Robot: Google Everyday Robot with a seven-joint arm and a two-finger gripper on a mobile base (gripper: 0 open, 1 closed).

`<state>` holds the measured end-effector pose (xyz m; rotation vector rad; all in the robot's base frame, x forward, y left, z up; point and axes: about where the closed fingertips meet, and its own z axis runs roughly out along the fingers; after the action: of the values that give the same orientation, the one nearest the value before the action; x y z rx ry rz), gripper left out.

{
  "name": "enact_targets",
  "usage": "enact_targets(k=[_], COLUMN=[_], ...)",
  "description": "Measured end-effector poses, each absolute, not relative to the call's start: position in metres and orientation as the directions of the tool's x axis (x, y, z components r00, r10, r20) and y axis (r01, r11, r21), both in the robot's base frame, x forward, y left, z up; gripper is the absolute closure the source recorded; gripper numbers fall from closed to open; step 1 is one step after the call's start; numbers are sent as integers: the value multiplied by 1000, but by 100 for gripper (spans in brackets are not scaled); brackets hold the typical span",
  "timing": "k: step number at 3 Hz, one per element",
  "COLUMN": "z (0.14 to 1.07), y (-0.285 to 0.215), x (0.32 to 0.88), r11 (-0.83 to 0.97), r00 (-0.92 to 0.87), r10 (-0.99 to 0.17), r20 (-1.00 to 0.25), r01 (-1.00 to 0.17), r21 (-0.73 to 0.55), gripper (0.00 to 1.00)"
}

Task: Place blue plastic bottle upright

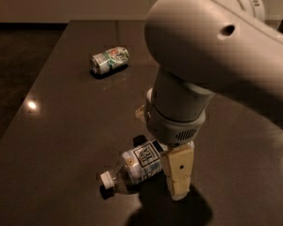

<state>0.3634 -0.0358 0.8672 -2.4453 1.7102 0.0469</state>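
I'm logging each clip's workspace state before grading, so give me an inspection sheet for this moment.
Surface: dark glossy table, with a spot of light glare near its left edge.
Job's things: blue plastic bottle lies on its side with its white cap toward the near left; not upright.
Clutter: green-and-white can lies on its side at the far left, well apart from the bottle.
Grippers: gripper is low over the table at the bottle's base end; contact cannot be told.
Cables: nothing seen.
Surroundings: dark floor left of the table, pale wall behind it; the arm hides the table's far right.
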Motion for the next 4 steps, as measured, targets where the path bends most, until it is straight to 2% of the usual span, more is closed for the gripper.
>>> enact_targets(k=[1, 2, 4], z=[857, 847, 847], y=[-26, -18, -10], x=[358, 358, 359], r11=[-360, -378, -382], r00=[368, 384, 386], r10=[-924, -919, -917], r20=[-102, -86, -97], r01=[-929, -923, -922], r21=[-91, -74, -55], gripper=[0, 14, 61])
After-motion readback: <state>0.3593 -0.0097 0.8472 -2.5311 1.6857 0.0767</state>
